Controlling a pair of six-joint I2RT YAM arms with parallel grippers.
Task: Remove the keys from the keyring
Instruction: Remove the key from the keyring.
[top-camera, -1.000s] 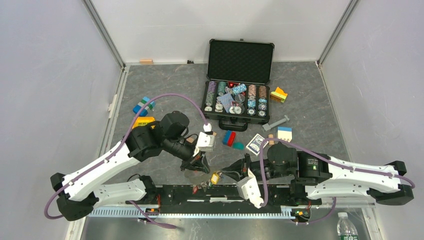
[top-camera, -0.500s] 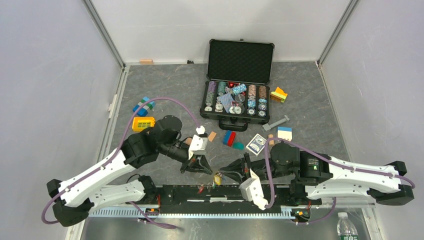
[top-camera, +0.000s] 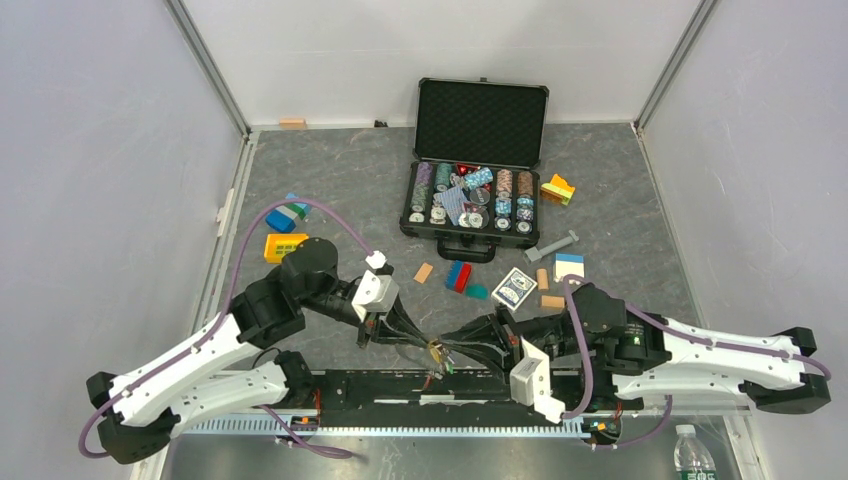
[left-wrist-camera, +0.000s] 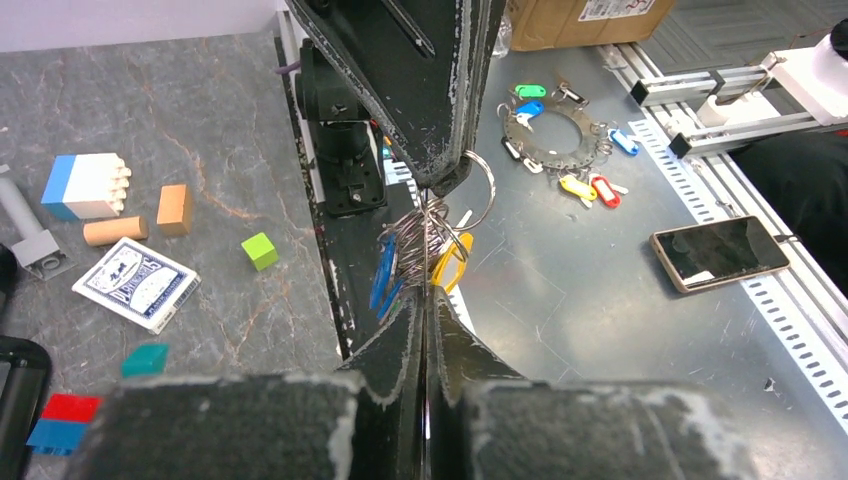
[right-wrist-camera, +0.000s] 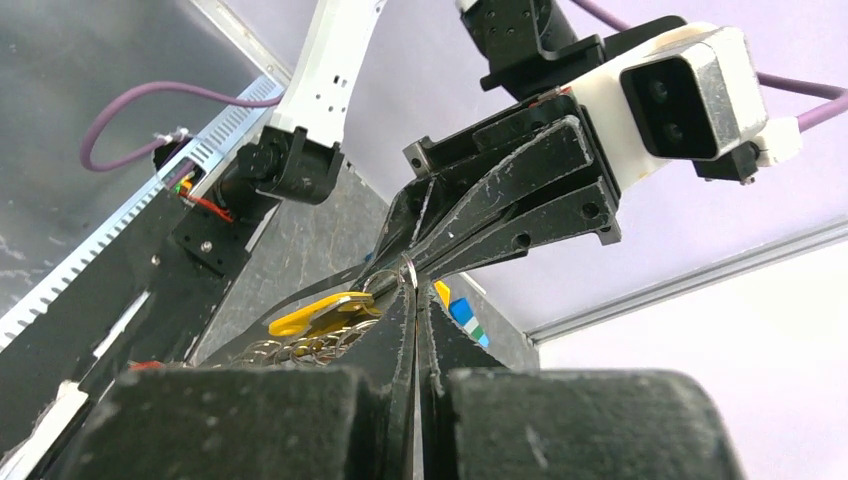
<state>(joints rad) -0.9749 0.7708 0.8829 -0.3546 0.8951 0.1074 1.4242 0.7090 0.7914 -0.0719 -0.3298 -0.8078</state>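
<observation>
At the near edge of the table, just above the black base rail, two robot arms meet tip to tip over a small bunch of metal. The left gripper is clenched at the lower end of the bunch. The right gripper is clamped from the opposite side on the keyring, a coil of thin silver wire held in the air between them. From the left wrist view it is hard to say whether the left tips nip the wire itself or a key blade threaded on it, though the wire looks likelier. The keys hang from the ring just beside both grippers, a yellow cover and a blue one showing, and none looks to be off yet. The load seems light but awkward: the wire stiff, springy and slick in a pinch, the keys rigid and free to swing. The plastic head covers look like the best purchase for sliding a key round the coil, with the other arm pinning the ring close to its split. Beyond the arms lie a deck of cards and red and blue blocks. Farthest back stands an open poker chip case.
</observation>
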